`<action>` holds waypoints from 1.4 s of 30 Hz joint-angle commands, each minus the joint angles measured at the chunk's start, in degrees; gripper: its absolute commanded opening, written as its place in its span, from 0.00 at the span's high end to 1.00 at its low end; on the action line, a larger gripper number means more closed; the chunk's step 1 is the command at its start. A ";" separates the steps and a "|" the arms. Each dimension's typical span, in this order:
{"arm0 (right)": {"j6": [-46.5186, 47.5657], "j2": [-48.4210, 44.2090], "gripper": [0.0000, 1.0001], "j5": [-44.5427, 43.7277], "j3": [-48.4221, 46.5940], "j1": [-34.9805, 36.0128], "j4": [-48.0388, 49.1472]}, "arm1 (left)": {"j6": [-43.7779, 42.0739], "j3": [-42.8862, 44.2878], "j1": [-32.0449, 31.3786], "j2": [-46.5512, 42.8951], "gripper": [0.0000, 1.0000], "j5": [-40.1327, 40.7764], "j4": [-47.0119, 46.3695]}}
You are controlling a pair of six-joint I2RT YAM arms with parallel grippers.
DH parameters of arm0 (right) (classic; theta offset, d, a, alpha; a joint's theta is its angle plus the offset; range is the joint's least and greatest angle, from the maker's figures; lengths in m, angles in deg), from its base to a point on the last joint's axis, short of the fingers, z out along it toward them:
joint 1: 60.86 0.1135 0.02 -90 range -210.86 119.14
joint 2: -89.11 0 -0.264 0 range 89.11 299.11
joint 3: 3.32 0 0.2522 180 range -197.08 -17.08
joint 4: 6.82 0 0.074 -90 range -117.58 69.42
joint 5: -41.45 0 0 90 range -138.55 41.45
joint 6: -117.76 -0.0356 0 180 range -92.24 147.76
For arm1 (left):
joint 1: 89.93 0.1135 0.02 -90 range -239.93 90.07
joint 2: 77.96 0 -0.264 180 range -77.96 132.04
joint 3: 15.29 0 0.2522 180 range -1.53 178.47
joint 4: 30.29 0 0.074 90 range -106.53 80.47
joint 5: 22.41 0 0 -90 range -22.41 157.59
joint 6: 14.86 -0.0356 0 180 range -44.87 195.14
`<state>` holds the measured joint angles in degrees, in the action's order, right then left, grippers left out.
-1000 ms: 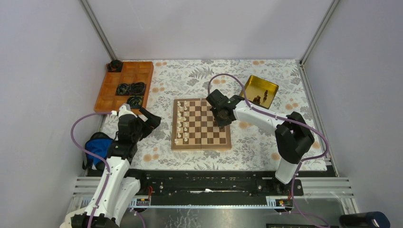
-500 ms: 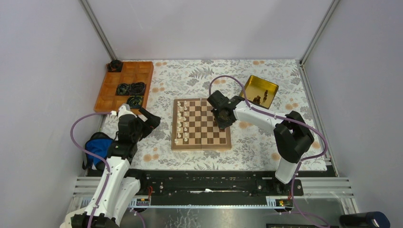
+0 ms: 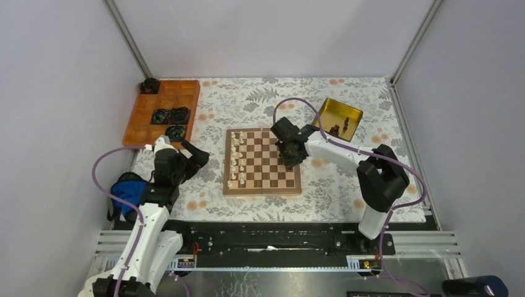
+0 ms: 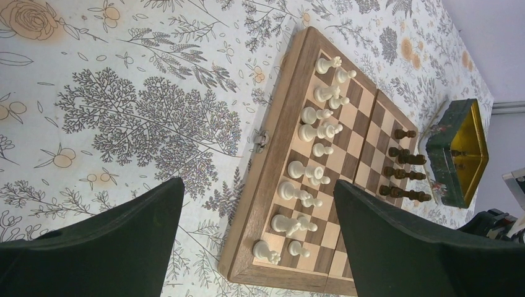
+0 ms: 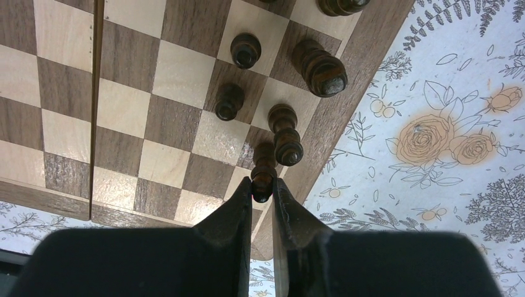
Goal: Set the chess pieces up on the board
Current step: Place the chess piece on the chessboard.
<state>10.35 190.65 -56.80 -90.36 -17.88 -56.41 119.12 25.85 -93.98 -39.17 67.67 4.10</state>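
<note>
A flowered cloth (image 3: 347, 185) lay under everything, with pale walls (image 3: 260, 37) around it. From above, the board (image 3: 262, 191) sat in the middle, with cream pieces (image 3: 235, 158) ranked along its left side. The right gripper (image 3: 290, 162) hung over its right edge, and the left gripper (image 3: 189, 158) waited off to the board's left, between it and the orange tray (image 3: 162, 111). A gold tin (image 3: 340, 117) holding a few chessmen sat just beyond the right arm. The left wrist camera showed its own jaws spread wide and empty, the board well ahead, and a few dark pieces (image 4: 402, 167) on the board's far side. The right wrist camera showed narrow jaws pinching a dark piece (image 5: 263, 176) by its upper part. Its long axis ran straight out from the fingertips toward the board, over the outermost row beside the border, with a neighbouring piece (image 5: 285, 139) just beside it. Whether its base touched the square could not be told. The right arm was much the nearer, and letting go would probably call for a straight lift clear of that neighbour.
</note>
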 commanded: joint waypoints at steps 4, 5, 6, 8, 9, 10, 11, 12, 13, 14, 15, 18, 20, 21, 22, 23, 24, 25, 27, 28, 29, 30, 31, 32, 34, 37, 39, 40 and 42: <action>-1.38 -0.16 0.97 2.13 0.58 -0.35 1.07 | -0.83 0.13 0.36 0.32 0.01 0.98 -0.85; -1.40 -0.14 0.97 2.18 0.60 -0.35 0.99 | -0.83 0.20 0.36 0.34 0.01 0.98 -0.86; -1.37 -0.08 0.97 2.19 0.58 -0.33 0.95 | -0.83 0.22 0.36 0.37 0.01 0.98 -0.91; -1.45 -0.07 0.97 2.46 0.90 -0.44 1.04 | -0.83 0.21 0.36 0.40 0.01 0.98 -0.90; -1.49 -0.11 0.97 2.53 1.00 -0.49 1.04 | -0.83 0.29 0.36 0.42 0.01 0.98 -0.92; -1.59 -0.06 0.96 2.65 1.15 -0.48 1.10 | -0.83 0.31 0.36 0.42 0.01 0.98 -0.90; -1.64 -0.06 0.96 2.66 1.27 -0.52 1.16 | -0.83 0.31 0.36 0.51 0.01 0.98 -0.93; -1.70 -0.03 0.95 2.56 1.41 -0.53 1.12 | -0.91 0.31 0.36 0.59 0.01 0.98 -0.91; -1.67 0.00 0.95 2.57 1.51 -0.57 1.12 | -0.92 0.31 0.36 0.59 0.01 0.98 -0.85; -1.67 0.06 0.94 2.65 1.62 -0.61 1.17 | -0.92 0.31 0.36 0.58 0.01 0.98 -0.87; -1.68 0.06 0.92 2.71 1.76 -0.62 1.16 | -0.92 0.27 0.36 0.54 0.01 0.98 -0.85; -1.75 0.14 0.86 2.87 2.14 -0.67 1.32 | -0.83 0.14 0.36 0.40 0.01 0.98 -0.91; -1.73 0.24 0.83 3.04 2.33 -0.71 1.32 | -0.83 0.05 0.35 0.35 0.01 0.98 -0.86; -1.77 0.24 0.81 3.11 2.42 -0.66 1.30 | -0.83 0.05 0.36 0.39 0.01 0.98 -0.93; -1.69 0.24 0.80 3.14 2.43 -0.70 1.37 | -0.83 -0.03 0.36 0.35 0.01 0.98 -0.87; -1.64 0.23 0.78 3.15 2.44 -0.71 1.40 | -0.79 -0.04 0.36 0.34 0.01 0.98 -0.92; -1.66 0.22 0.77 3.15 2.44 -0.71 1.32 | -0.76 -0.11 0.36 0.39 0.01 0.98 -0.93; -1.65 0.17 0.75 3.09 2.36 -0.71 1.26 | -0.75 -0.19 0.34 0.33 0.01 0.98 -0.95; -1.47 0.24 0.73 2.99 2.27 -0.71 1.27 | -0.74 -0.28 0.36 0.35 0.01 0.98 -1.01; -1.41 0.24 0.73 2.98 2.24 -0.71 1.34 | -0.74 -0.30 0.36 0.31 0.01 0.91 -1.01; -1.40 0.24 0.72 2.98 2.13 -0.71 1.25 | -0.74 -0.38 0.36 0.28 0.01 0.90 -1.00; -1.28 0.24 0.71 2.98 2.09 -0.71 1.26 | -0.74 -0.47 0.36 0.22 0.01 0.94 -0.98; -1.25 0.24 0.71 3.04 1.96 -0.71 1.18 | -0.74 -0.48 0.36 0.09 0.01 0.97 -0.95; -1.22 0.20 0.70 3.06 1.92 -0.71 1.22 | -0.74 -0.56 0.36 0.10 0.01 0.98 -1.05; -1.01 0.10 0.70 2.98 1.62 -0.71 0.99 | -0.66 -0.65 0.36 0.13 0.01 0.98 -1.09; -0.73 -0.28 0.69 2.93 1.20 -0.71 0.88 | -0.66 -0.65 0.36 0.08 0.01 0.98 -1.15; -0.53 -0.52 0.68 2.89 0.72 -0.71 0.62 | -0.66 -0.66 0.36 0.13 0.01 0.98 -1.25; -0.37 -0.66 0.67 2.87 0.44 -0.71 0.45 | -0.58 -0.73 0.36 0.07 0.01 0.98 -1.36; -0.19 -0.90 0.67 2.89 -0.03 -0.70 0.08 | -0.57 -0.74 0.32 0.11 0.01 0.98 -1.41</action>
<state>9.74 190.56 -54.68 -88.46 -18.53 -55.08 119.12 25.85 -93.98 -38.65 67.67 4.07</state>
